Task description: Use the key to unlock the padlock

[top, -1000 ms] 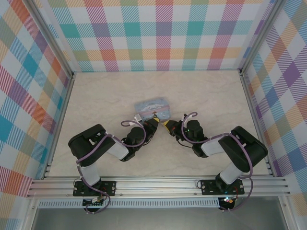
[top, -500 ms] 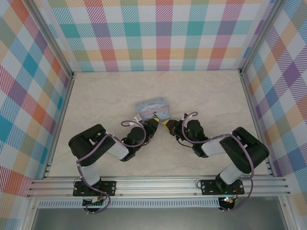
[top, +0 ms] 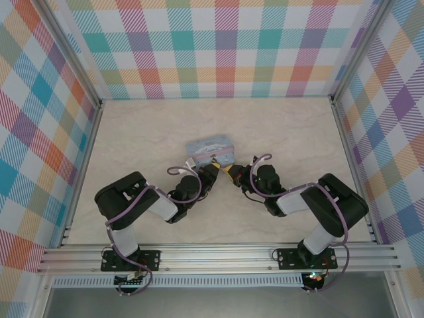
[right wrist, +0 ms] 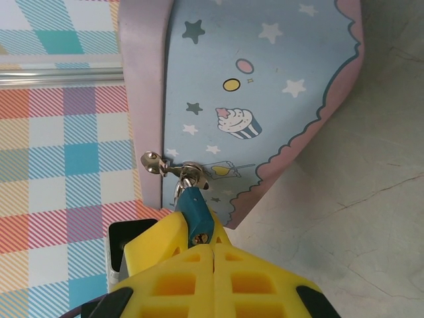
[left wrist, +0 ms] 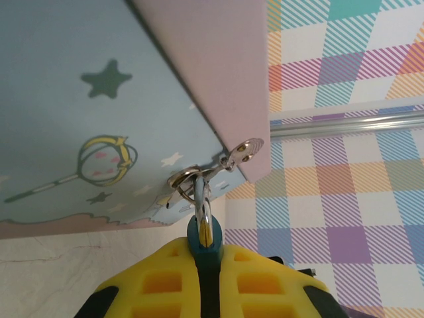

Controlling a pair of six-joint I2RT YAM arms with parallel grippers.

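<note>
Two yellow fingers of the left gripper (left wrist: 202, 257) clench the padlock (left wrist: 200, 240) by its teal body. Its long axis runs away from the wrist, with the shackle (left wrist: 203, 202) pointing into the hasp (left wrist: 242, 151) of the tin (left wrist: 79, 99). The right gripper (right wrist: 211, 248) has its fingers pressed together at the padlock's base; whether they pinch anything, I cannot tell.

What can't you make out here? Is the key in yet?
- Whether the key is in: right wrist view, the right gripper's shut fingers are right at the padlock's base.
- Padlock's lower body: left wrist view, hidden between the left gripper's fingers.
- Top view: padlock too small, crowded by both grippers near the tin.
</note>
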